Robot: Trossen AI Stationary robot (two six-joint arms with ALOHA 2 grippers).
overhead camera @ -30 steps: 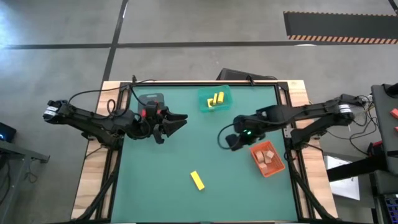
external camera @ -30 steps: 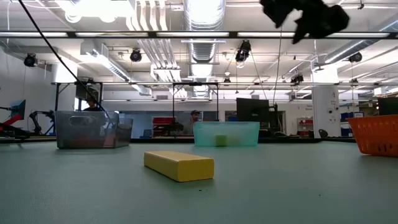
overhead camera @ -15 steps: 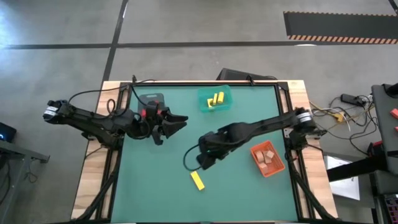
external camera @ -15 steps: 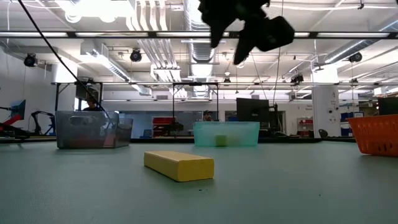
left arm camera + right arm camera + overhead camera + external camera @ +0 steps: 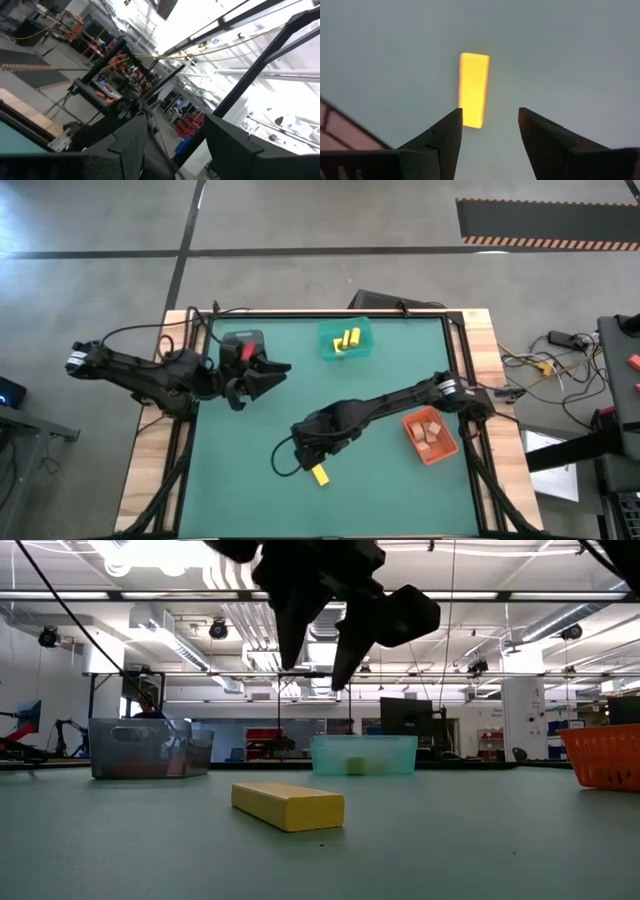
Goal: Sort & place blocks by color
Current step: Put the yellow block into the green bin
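**Above the last yellow bar**

The green mat fills the middle of the overhead frame, edged in pale wood, with grey concrete floor all around and a hazard-striped strip in the upper right corner. From table height the room behind me is a big workshop: ducts and lamps along the ceiling, racks, a dark monitor, and a person far back at the left, too small to describe.

My right gripper hangs just below centre of the overhead frame, above the mat, fingers spread apart and holding nothing. The yellow block lies flat on the mat, seen through my wrist camera past my fingertips, nearer one finger than the other; in the overhead frame it peeks out just beneath me, partly covered by my arm. In the low view it sits at centre, clearly apart from my fingers overhead.

My left gripper waits at the upper left of the mat beside the grey bin, its prongs apart, as far as I can judge from that dark shape. Its own camera looks out mostly at the room, with a corner of the mat in view.

The teal bin at top centre holds yellow blocks; the orange bin at right holds tan blocks, their count hard to make out. The grey bin's contents are mostly hidden; something red shows at its edge.
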